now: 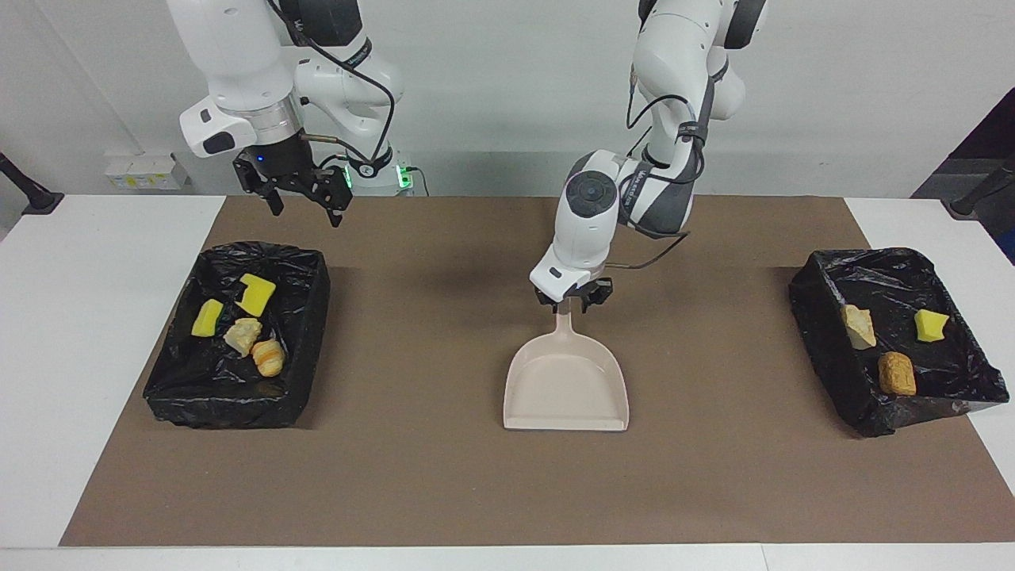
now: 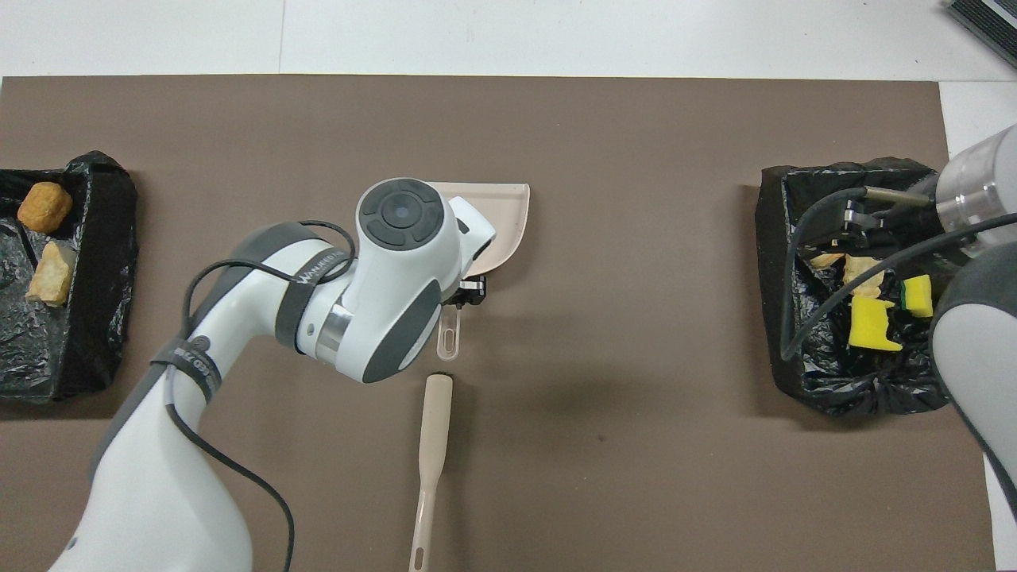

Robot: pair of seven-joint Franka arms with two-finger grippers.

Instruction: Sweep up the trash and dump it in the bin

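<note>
While my left gripper (image 1: pixel 572 302) sits at the handle of the beige dustpan (image 1: pixel 566 384), flat on the brown mat (image 1: pixel 444 476) at mid-table, its fingers are opening to let go. My right gripper (image 1: pixel 305 202) hangs spread apart, over the mat by the bin (image 1: pixel 305 317) at its end. Four pieces of trash (image 1: pixel 238 321) lie in that bin, three in the other bin (image 1: pixel 825 349). Nearer the robots lies the brush (image 2: pixel 433 445).

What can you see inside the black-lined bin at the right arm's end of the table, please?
In the bin: two yellow sponge pieces, one green-backed, a pale bread chunk and an orange-brown one. From overhead the right arm covers part of it.
</note>
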